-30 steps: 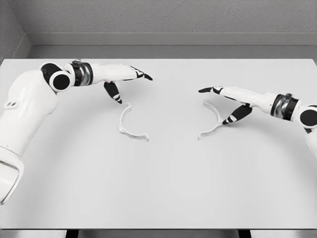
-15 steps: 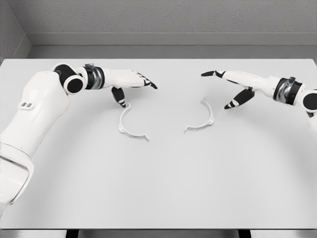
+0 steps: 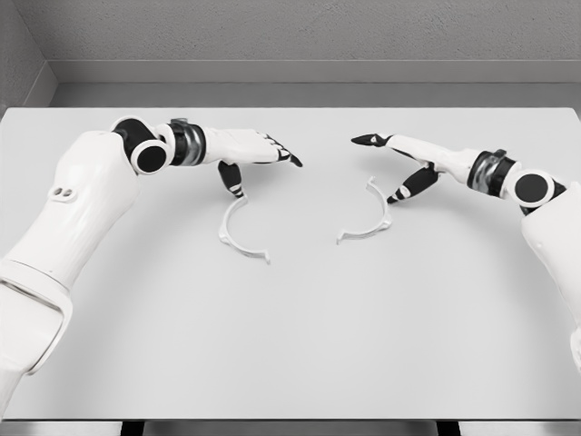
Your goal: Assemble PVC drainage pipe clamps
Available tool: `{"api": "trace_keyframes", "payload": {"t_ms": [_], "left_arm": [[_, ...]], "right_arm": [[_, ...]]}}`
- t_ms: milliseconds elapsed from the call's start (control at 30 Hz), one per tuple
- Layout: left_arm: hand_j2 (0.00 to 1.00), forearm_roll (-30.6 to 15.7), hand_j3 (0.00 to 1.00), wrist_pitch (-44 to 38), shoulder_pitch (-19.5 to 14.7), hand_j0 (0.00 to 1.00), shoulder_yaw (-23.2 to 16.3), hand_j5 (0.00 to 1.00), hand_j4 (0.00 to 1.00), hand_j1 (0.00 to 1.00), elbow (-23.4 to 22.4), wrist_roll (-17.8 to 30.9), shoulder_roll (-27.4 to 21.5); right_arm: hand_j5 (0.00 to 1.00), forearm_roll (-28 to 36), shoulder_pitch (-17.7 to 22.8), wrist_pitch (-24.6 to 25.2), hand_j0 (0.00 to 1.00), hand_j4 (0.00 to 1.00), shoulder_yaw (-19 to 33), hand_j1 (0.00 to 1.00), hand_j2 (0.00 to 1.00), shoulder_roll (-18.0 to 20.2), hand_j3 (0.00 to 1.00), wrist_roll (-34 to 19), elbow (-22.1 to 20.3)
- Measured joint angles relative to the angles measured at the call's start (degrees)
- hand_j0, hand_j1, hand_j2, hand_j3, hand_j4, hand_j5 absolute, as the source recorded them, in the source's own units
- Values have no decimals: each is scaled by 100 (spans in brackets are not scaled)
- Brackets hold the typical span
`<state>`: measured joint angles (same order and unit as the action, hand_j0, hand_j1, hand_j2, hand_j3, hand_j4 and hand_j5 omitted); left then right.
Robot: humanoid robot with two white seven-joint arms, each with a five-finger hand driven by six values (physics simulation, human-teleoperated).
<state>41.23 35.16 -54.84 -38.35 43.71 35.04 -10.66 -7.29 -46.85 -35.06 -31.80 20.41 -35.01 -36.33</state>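
Note:
Two white half-ring clamp pieces lie flat on the white table [image 3: 290, 327]. The left clamp half [image 3: 232, 232] opens toward the right; the right clamp half [image 3: 370, 216] opens toward the left. My left hand [image 3: 259, 163] hovers just above the upper end of the left half, fingers stretched out, thumb pointing down beside it, holding nothing. My right hand [image 3: 390, 168] reaches in above the upper end of the right half, fingers extended and thumb hanging down next to the piece, also holding nothing.
The table's far edge meets a grey wall [image 3: 290, 36] behind the hands. A gap of bare tabletop separates the two clamp halves.
Both hands have moved inward toward the centre. The right clamp half slid left and turned in the first half second; it has since stayed put. The left half has shifted very little.

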Motion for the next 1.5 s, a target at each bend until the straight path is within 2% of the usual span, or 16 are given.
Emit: {"api": "trace_keyframes", "payload": {"t_ms": [200, 333, 467, 533, 600, 800, 900, 1033, 1100, 1167, 1267, 1300, 1333, 1500], "left_arm": [[99, -2, 99, 0, 9, 99, -8, 99, 99, 99, 85, -1, 56], [99, -6, 99, 0, 9, 99, -9, 99, 99, 99, 97, -1, 75], [99, -6, 99, -1, 18, 99, -7, 99, 99, 99, 102, 0, 79], [99, -12, 99, 0, 18, 99, -8, 99, 99, 99, 110, 0, 80], [99, -22, 99, -2, 26, 99, -7, 99, 99, 99, 130, 1, 82], [100, -59, 100, 1, 53, 100, -30, 100, 100, 100, 364, 0, 20], [100, -556, 100, 0, 79, 100, -5, 100, 100, 100, 644, 0, -264], [100, -1722, 100, 2, 351, 100, 25, 100, 100, 100, 811, 0, -866], [100, -2072, 100, 1, 466, 100, 29, 100, 100, 100, 818, 0, -1165], [100, -2262, 100, 1, 510, 100, 34, 100, 100, 100, 831, 0, -1517], [100, -2427, 100, 1, 624, 100, 37, 100, 100, 100, 824, -1, -1781], [100, -2444, 100, 4, 817, 100, 22, 100, 100, 100, 830, 0, -1798], [100, -2462, 100, 4, 861, 100, 10, 100, 100, 100, 845, 0, -1786], [100, -2508, 100, 0, 879, 100, -16, 100, 100, 100, 859, -1, -1605]], "right_arm": [[100, 0, -9, -9, 100, 100, -181, 100, 100, -332, 100, -1, -394], [100, 143, 26, -6, 100, 100, 995, 100, 100, -152, 100, -1, -128], [100, 180, 70, -4, 100, 100, 1841, 100, 100, 63, 100, 0, 186], [100, 184, 88, -2, 100, 100, 1646, 100, 100, 180, 100, 0, 194], [100, 174, 141, -7, 100, 100, 1328, 100, 100, 338, 100, -1, -10], [100, 178, 791, -12, 100, 100, 657, 100, 100, 1186, 100, -2, -1618], [100, 230, 949, -10, 100, 100, 582, 100, 100, 1519, 100, -2, -2100], [100, 315, 1019, -9, 100, 100, 565, 100, 100, 1703, 100, -1, -2315], [100, 375, 1055, -9, 100, 100, 561, 100, 100, 1783, 100, -1, -2356], [100, 406, 1090, -9, 100, 100, 561, 100, 100, 1832, 100, -1, -2378], [100, 430, 1107, -9, 100, 100, 564, 100, 100, 1870, 100, -1, -2393], [100, 434, 1143, -10, 100, 100, 565, 100, 100, 1879, 100, -1, -2397], [100, 436, 1143, -10, 100, 100, 565, 100, 100, 1892, 100, -1, -2413], [100, 499, 1143, -9, 100, 100, 567, 100, 100, 1920, 100, -1, -2470]]}}
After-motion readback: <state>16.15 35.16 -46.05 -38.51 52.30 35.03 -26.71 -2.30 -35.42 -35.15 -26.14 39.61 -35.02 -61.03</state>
